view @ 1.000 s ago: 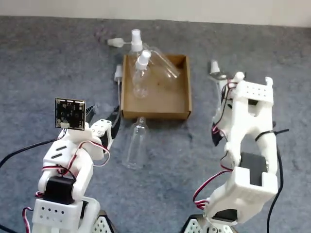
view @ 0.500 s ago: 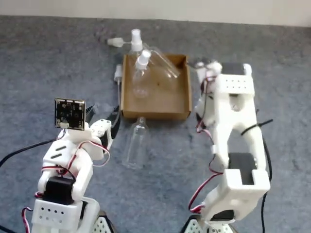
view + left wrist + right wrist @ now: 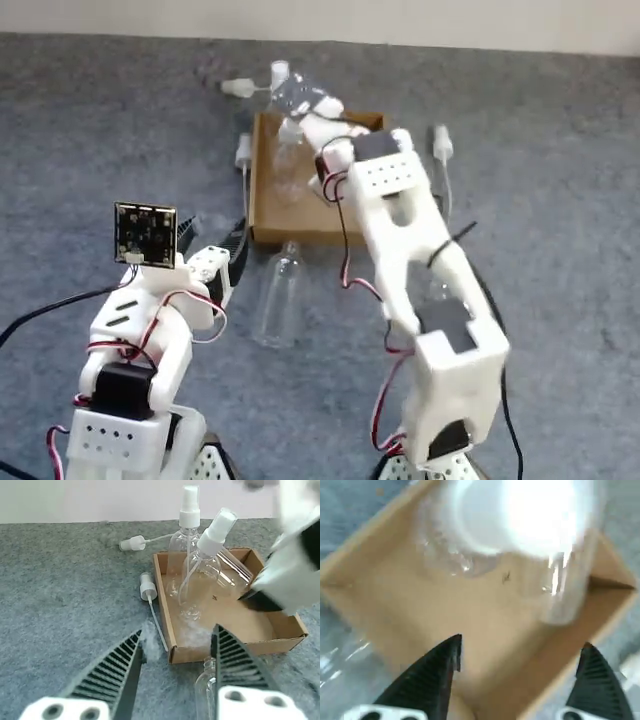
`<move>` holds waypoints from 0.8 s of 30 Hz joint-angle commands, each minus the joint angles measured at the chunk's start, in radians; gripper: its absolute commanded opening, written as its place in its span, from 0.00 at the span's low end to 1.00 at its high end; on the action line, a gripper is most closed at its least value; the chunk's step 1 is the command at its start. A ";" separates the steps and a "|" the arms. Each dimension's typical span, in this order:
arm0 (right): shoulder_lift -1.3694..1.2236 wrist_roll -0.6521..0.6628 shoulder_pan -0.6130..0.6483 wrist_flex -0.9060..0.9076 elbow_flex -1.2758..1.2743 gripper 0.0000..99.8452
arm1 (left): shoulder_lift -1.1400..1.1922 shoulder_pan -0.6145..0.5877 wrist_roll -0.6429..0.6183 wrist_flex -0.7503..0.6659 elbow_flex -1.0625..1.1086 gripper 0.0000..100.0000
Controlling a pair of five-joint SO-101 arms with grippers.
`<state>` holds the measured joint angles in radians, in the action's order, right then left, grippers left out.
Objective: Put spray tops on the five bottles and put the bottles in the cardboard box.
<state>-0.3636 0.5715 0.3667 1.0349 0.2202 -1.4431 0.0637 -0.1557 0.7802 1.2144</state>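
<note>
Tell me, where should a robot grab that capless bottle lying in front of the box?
The bottle lies on its side, its neck toward the cardboard box. It is probably best gripped around the middle of its body from above, with the jaws straddling its round width. That leaves the open neck free.

A robotics lab or hobby bench: grey felt mat (image 3: 100, 120) as work surface, pale wall (image 3: 320, 18) along the top edge, wired white left arm (image 3: 140, 340) and right arm (image 3: 420, 250) below.
</note>
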 commanded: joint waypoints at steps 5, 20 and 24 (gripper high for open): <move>-0.170 -0.015 -0.013 -0.251 0.124 0.30 | -0.005 -0.005 0.006 -0.017 -0.004 0.17; -0.320 -0.018 -0.045 -0.302 0.214 0.18 | -0.002 -0.004 0.006 -0.017 -0.004 0.17; -0.320 -0.106 -0.050 -0.302 0.263 0.08 | -0.002 -0.004 0.006 -0.017 -0.004 0.17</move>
<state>-0.6966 0.5301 0.3222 0.7449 0.4074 -1.4431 0.0652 -0.1557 0.7802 1.2144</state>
